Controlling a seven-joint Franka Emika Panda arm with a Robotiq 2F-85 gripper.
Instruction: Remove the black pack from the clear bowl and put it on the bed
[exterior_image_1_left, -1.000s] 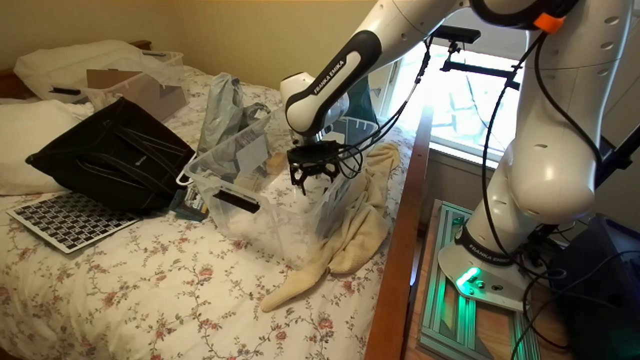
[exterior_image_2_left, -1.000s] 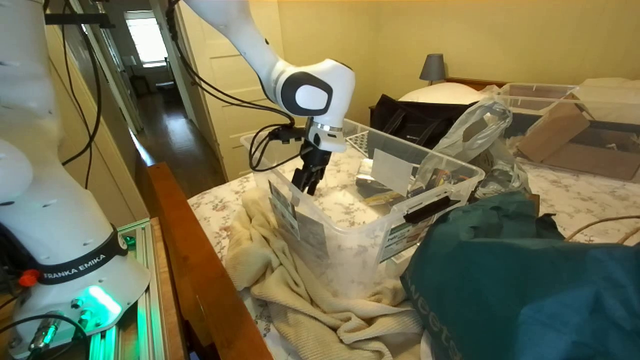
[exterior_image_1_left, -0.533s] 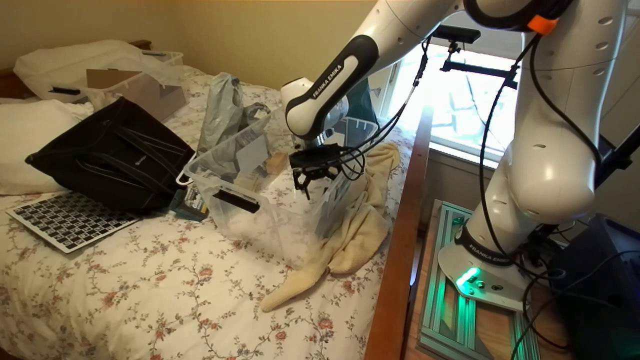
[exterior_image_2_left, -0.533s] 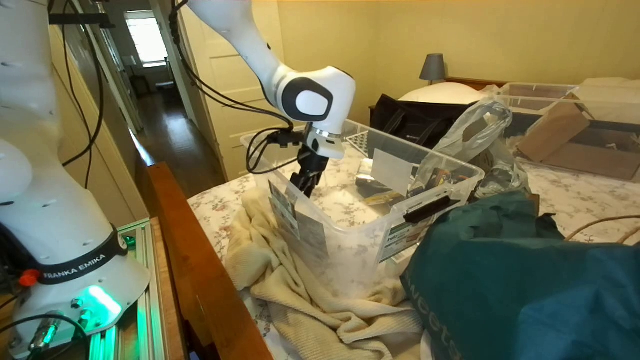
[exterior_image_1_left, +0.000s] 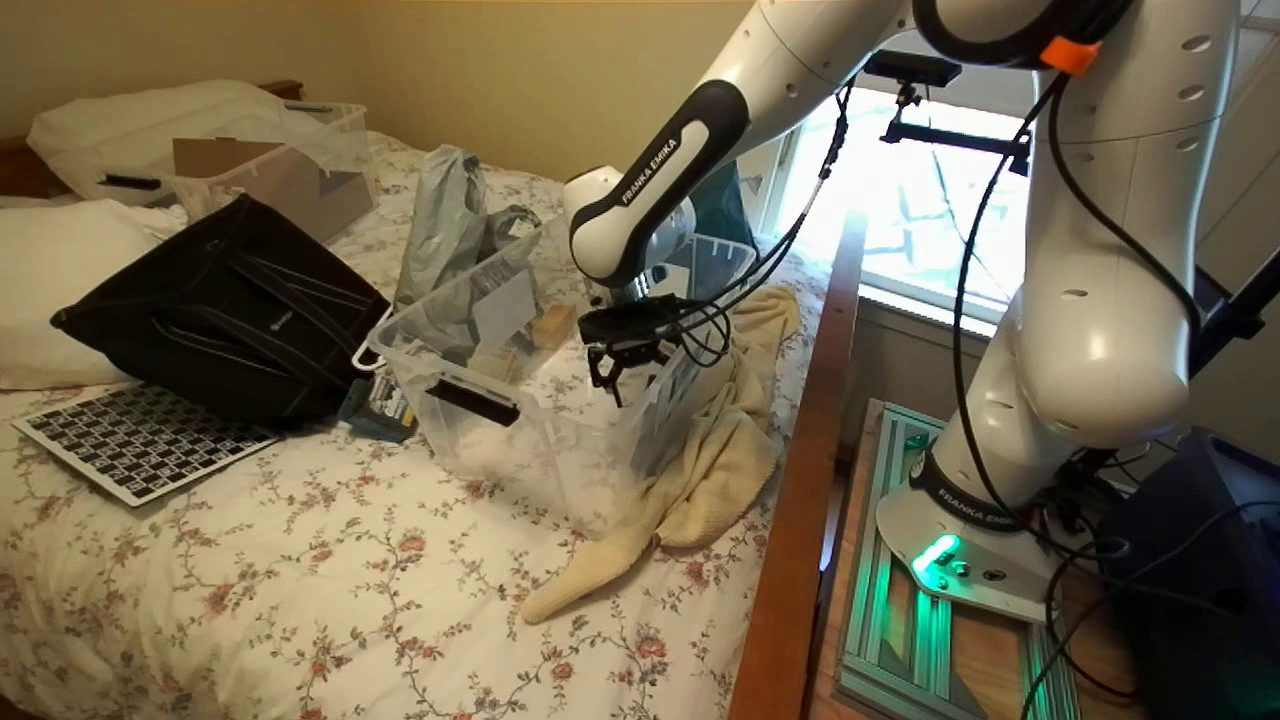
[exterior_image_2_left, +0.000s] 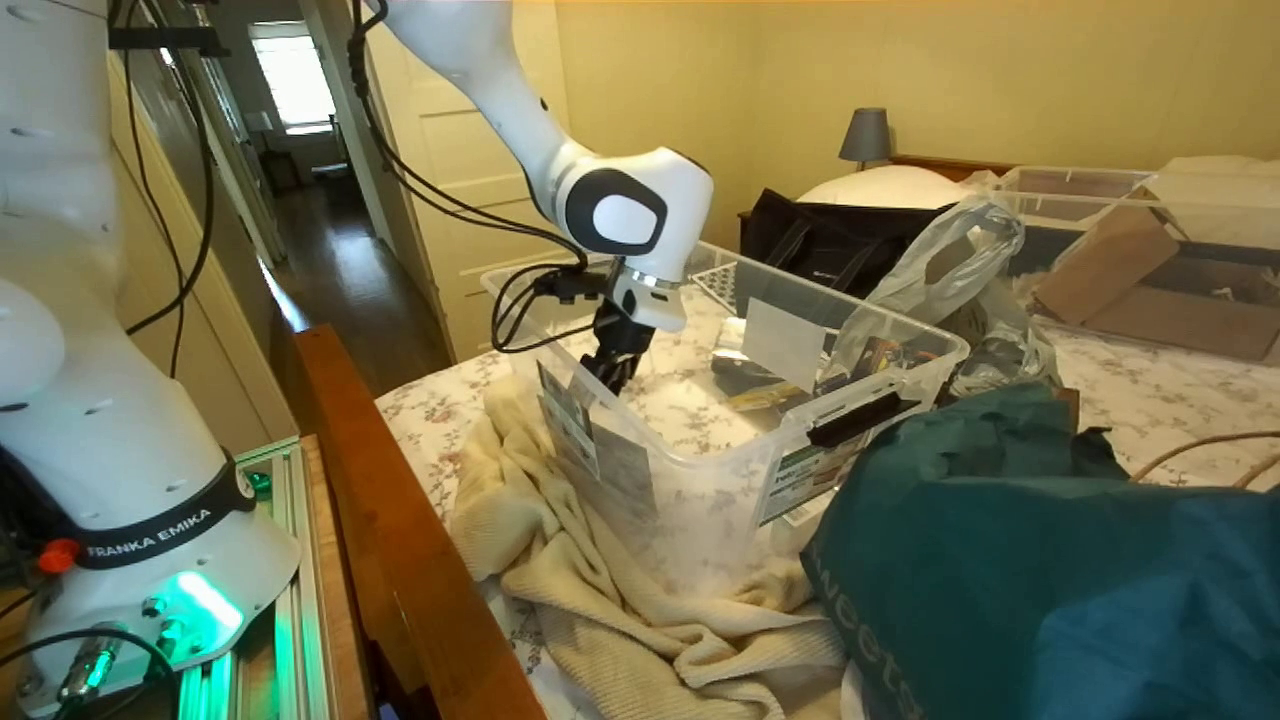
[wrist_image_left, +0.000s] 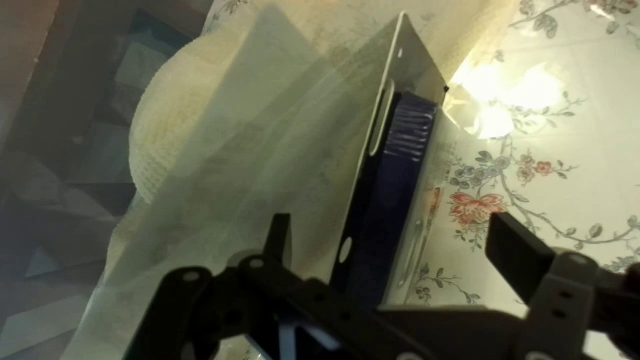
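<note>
Tub (exterior_image_2_left: 695, 500), clear plastic, rounded-rectangular: its wall at 9 o'clock, wrist view. Black two-finger gripper (wrist_image_left: 391, 233) spread, one finger seen each side of slim, black, slab-shaped pack (wrist_image_left: 391, 200). Best: square to its faces, lower, pinch, lift straight up, clearing wall. Pack seems edgewise inside tub, purple-tinged, pale-edged, glossy toward 1 o'clock.

A black robotic tool (exterior_image_1_left: 641, 378) is hanging inside the clear bowl (exterior_image_1_left: 545, 442) as a cream cloth (exterior_image_1_left: 712, 470) is lying bunched alongside on the flowered bed (exterior_image_1_left: 400, 590).
</note>
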